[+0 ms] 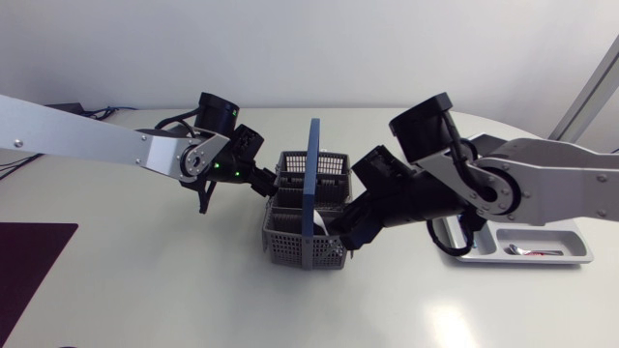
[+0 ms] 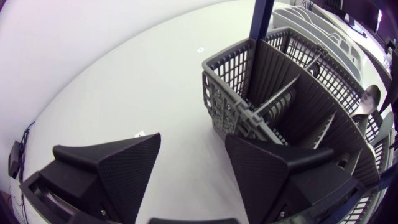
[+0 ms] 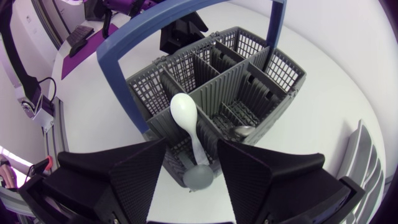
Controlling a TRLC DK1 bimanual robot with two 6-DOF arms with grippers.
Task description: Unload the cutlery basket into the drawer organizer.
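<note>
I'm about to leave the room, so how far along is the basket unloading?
Early on. Done: one metal piece lies in the drawer organizer. In hand: the right claw hangs open over the cutlery basket, astride the handle of the white spoon, not yet gripping it. Left: that spoon and a metal spoon in another compartment. The left claw is open beside the basket.

Grey cutlery basket [image 1: 290, 247] between left tool [image 1: 264, 182] and right tool [image 1: 345, 233], drawer organizer [image 1: 481, 255] far right.

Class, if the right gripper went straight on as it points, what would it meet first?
Probably the white spoon standing in the basket, just ahead of its open fingers; depth is unclear.
</note>
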